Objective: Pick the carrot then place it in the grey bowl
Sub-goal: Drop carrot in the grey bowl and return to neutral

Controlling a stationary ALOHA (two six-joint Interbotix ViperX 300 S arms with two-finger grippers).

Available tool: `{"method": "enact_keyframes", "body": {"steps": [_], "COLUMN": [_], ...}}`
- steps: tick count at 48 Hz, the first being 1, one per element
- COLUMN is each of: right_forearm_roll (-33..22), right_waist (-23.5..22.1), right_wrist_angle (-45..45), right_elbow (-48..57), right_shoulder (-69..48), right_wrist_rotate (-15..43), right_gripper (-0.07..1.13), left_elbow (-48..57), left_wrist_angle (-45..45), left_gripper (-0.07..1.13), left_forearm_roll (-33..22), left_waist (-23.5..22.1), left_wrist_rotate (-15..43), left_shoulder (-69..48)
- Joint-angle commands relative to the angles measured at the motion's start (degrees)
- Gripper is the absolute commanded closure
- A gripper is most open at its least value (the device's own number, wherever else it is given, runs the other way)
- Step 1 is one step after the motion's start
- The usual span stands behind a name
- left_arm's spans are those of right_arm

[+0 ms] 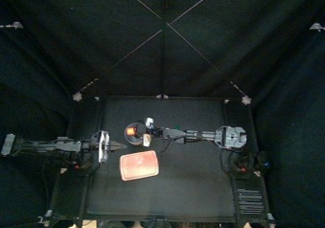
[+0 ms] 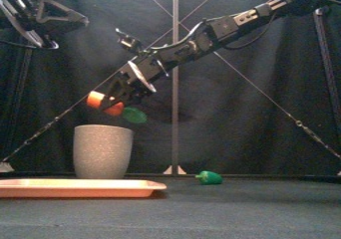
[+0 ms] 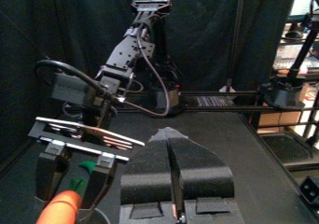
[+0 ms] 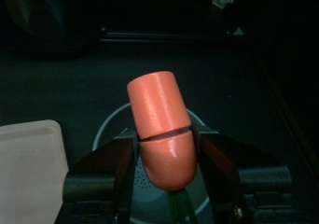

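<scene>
Markings check — nothing legible.
You have no readable text, label or number on carrot (image 4: 162,125), grey cup (image 2: 103,150) or pink tray (image 2: 74,187).

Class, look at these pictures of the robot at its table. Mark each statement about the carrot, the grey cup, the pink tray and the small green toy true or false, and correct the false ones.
1. The right gripper is clamped on the carrot. True.
2. The carrot lies inside the grey cup. False: it is held in the air above the cup's mouth.
3. The grey cup stands upright. True.
4. The green toy lies on the pink tray. False: it lies on the table, apart from the tray, and the tray looks bare.
</scene>
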Motion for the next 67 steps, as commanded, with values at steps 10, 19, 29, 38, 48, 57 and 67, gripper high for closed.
{"method": "enact_keyframes", "body": {"steps": [10,19,29,38,48,57,67], "right_forearm_roll": [0.3,0.1,0.9,1.7,1.7,1.8,2.1], "right_waist": [-0.4,-0.5,-0.4,1.1,4.4,7.6,9.6], "right_wrist_angle": [0.2,1.8,2.1,-3.7,-7.8,-9.8,-13.6], "right_elbow": [-0.9,0.1,9.0,21.7,34.3,43.2,51.5], "right_shoulder": [-1.8,-4.1,-14.6,-26.7,-37.7,-48.0,-62.2], "right_wrist_rotate": [0.1,0.1,0.2,0.2,0.2,0.2,0.2], "right_gripper": [0.15,0.15,0.15,0.15,0.15,0.15,0.15], "left_elbow": [-0.8,-0.7,-0.6,-0.6,-0.5,-0.4,-0.1], "left_wrist_angle": [-0.2,-0.3,-0.3,-0.2,-0.3,-0.3,-0.3], "left_gripper": [1.10,1.10,1.10,1.10,1.10,1.10,1.10], "left_forearm_roll": [0.2,0.2,0.2,0.3,0.5,0.6,0.6], "left_waist": [0.1,0.1,0.2,0.3,0.6,0.9,1.0], "left_wrist_rotate": [0.0,0.0,0.1,0.1,0.1,0.1,0.1], "left_shoulder": [0.1,0.1,0.0,-0.4,-1.5,-1.7,-1.8]}}
